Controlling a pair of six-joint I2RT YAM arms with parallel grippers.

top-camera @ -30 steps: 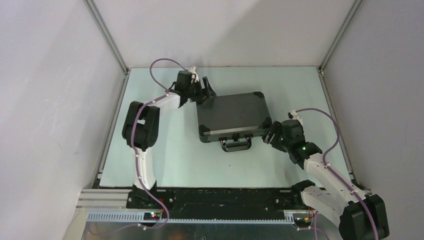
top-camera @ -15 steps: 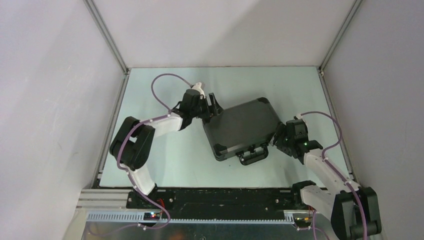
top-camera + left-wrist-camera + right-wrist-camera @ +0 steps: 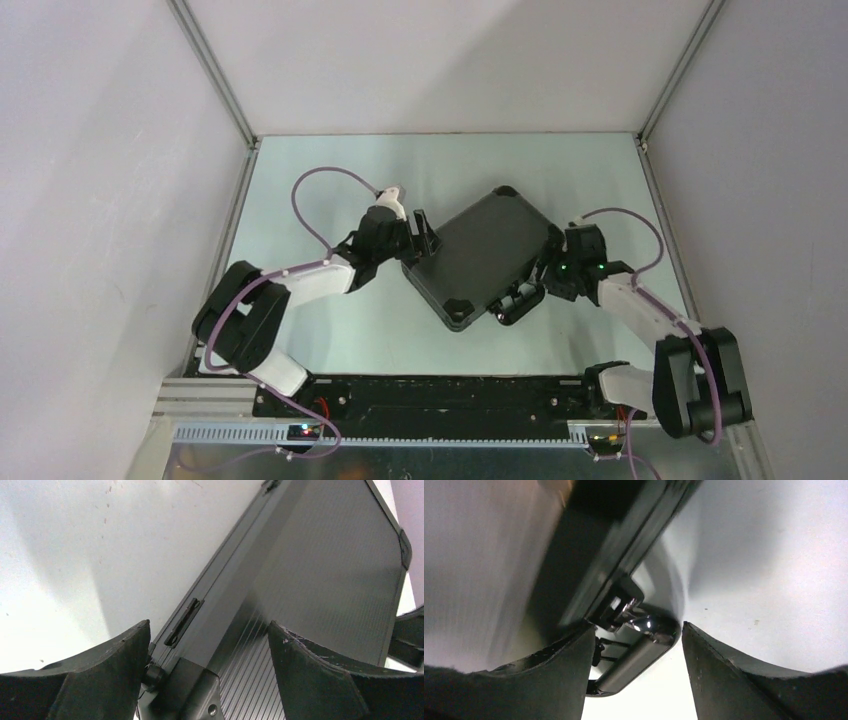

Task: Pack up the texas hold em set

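Briefcase (image 3: 485, 255) shut, inside hidden
Right wrist view blurs its side; left wrist view crops its near corner.

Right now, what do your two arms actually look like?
The left arm and right arm have white tube-like segments joined by chunky black joints, with a thin purple cable looping along each. The left pincer and right pincer are black, each with two curved fingers. A small green light glows near the right wrist.

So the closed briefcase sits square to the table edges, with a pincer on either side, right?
Not square. The briefcase is closed, but it lies turned diagonally on the table, as the top external view shows. The left pincer and the right pincer do sit on either side.
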